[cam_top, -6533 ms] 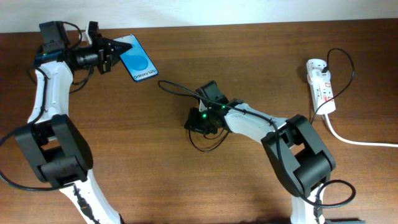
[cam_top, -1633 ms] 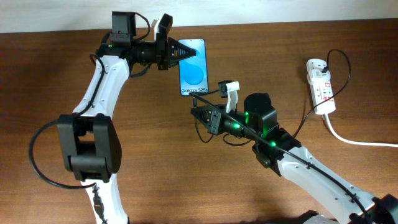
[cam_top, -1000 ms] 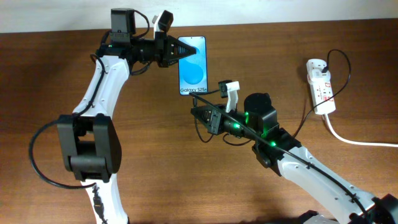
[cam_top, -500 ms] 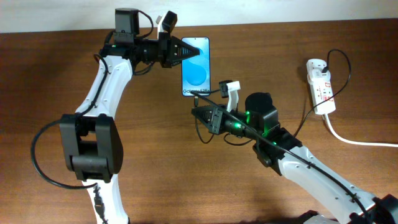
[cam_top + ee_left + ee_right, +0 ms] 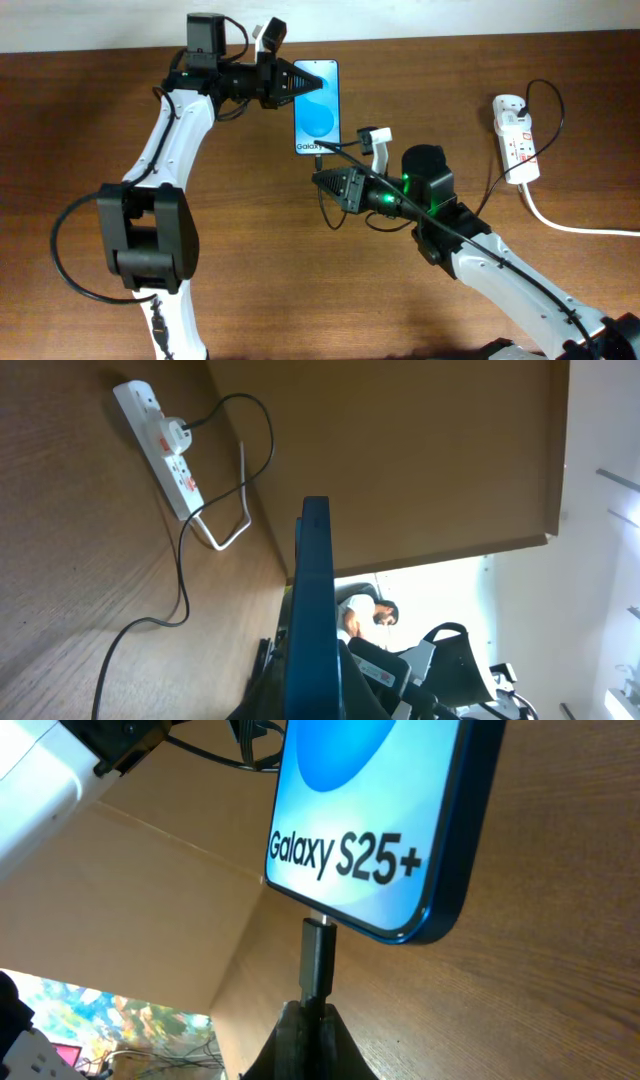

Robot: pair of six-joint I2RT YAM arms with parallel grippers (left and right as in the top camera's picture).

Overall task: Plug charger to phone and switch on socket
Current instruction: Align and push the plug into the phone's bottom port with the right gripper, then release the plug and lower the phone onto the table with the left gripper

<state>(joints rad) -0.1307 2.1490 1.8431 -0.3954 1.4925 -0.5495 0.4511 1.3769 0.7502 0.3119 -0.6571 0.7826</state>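
Observation:
The phone [image 5: 319, 110] has a bright blue screen and is held up over the table's upper middle. My left gripper [image 5: 300, 80] is shut on its top end; in the left wrist view the phone [image 5: 312, 610] stands edge-on between the fingers. My right gripper [image 5: 328, 181] is shut on the charger connector [image 5: 317, 960], whose tip meets the phone's bottom edge [image 5: 380, 830] below the "Galaxy S25+" text. The thin black cable [image 5: 440, 215] runs right to a plug in the white socket [image 5: 515, 135], which also shows in the left wrist view [image 5: 165, 450].
The socket's thick white cord [image 5: 575, 228] runs off the right edge. A loop of the black cable [image 5: 550, 100] arcs above the socket. The wooden table [image 5: 250, 270] ends at a pale wall along the top.
My left gripper shifted the phone well to the right. My right gripper moved up with the connector, whose tip now touches the phone's bottom edge.

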